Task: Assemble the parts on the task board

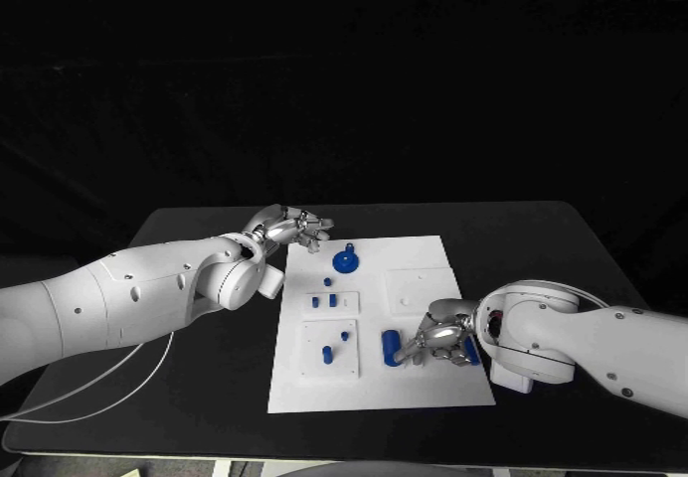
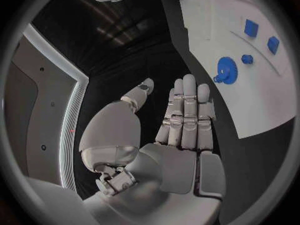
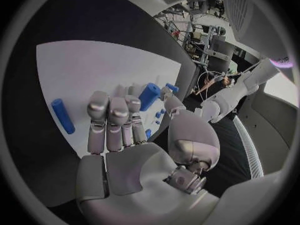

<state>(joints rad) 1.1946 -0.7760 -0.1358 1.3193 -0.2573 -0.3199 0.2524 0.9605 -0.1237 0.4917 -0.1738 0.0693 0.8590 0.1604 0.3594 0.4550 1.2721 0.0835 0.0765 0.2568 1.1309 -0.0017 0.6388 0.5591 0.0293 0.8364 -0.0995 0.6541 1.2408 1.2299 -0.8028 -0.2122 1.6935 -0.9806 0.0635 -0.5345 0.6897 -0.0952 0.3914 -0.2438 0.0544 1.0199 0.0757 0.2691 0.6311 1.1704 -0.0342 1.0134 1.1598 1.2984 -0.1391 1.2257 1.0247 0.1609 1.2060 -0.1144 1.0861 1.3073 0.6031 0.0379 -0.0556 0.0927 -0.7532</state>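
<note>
Your right hand (image 1: 441, 340) is held well above the 4 o'clock part of the task board (image 1: 430, 393), fingers (image 3: 109, 117) extended side by side and holding nothing, with a blue cylinder (image 1: 390, 347) lying below it at its 9 o'clock and a blue block (image 3: 149, 95) down past the fingertips. Your left hand (image 1: 294, 231) hangs released, fingers straight, off the board's 11 o'clock corner, near the blue gear (image 1: 346, 261). If you close now you would close on air, because the fingers sit well above the two, not around either.
</note>
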